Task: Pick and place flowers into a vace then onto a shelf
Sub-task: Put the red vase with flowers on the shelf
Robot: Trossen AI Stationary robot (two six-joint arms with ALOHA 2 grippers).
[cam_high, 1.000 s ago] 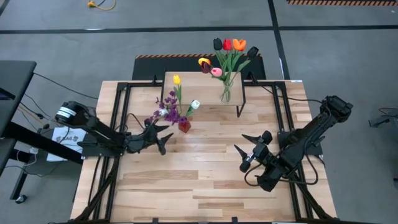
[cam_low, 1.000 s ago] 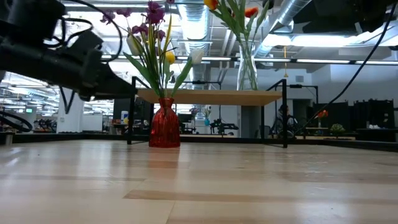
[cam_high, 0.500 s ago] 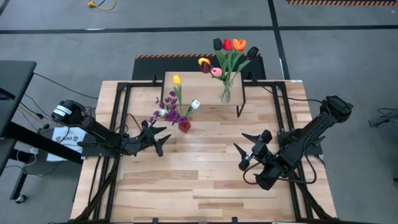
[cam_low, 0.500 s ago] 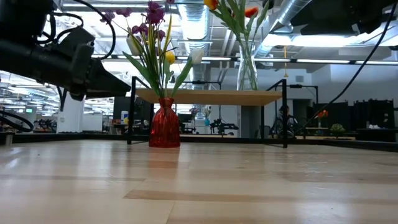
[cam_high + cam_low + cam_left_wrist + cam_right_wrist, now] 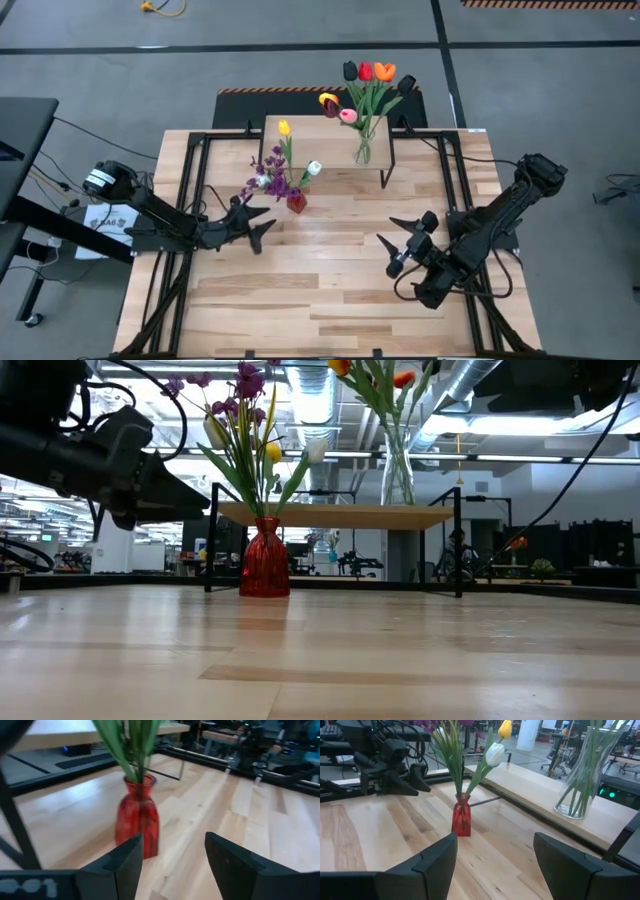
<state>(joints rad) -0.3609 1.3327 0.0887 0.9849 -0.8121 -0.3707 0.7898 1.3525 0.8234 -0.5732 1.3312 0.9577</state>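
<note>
A small red vase (image 5: pixel 296 203) stands on the table in front of the shelf (image 5: pixel 300 128). It holds a yellow tulip (image 5: pixel 284 128), a white tulip (image 5: pixel 314 168) and purple blossoms (image 5: pixel 268 170). A clear glass vase (image 5: pixel 362 152) with several tulips stands on the shelf. My left gripper (image 5: pixel 262 222) is open and held level just left of the red vase (image 5: pixel 137 817), pointing at it without touching. My right gripper (image 5: pixel 390 232) hangs open over the table's right half, facing the red vase (image 5: pixel 461 815) from a distance.
The shelf (image 5: pixel 340 515) stands on thin black legs behind the red vase (image 5: pixel 265 558). Black frame rails run along the table's left and right sides (image 5: pixel 180 200). Bare planks (image 5: pixel 320 290) lie between the arms and toward the near edge.
My left gripper has rolled a little about the line it points along and drawn slightly back from the red vase, staying open. The vases and flowers have not moved.
</note>
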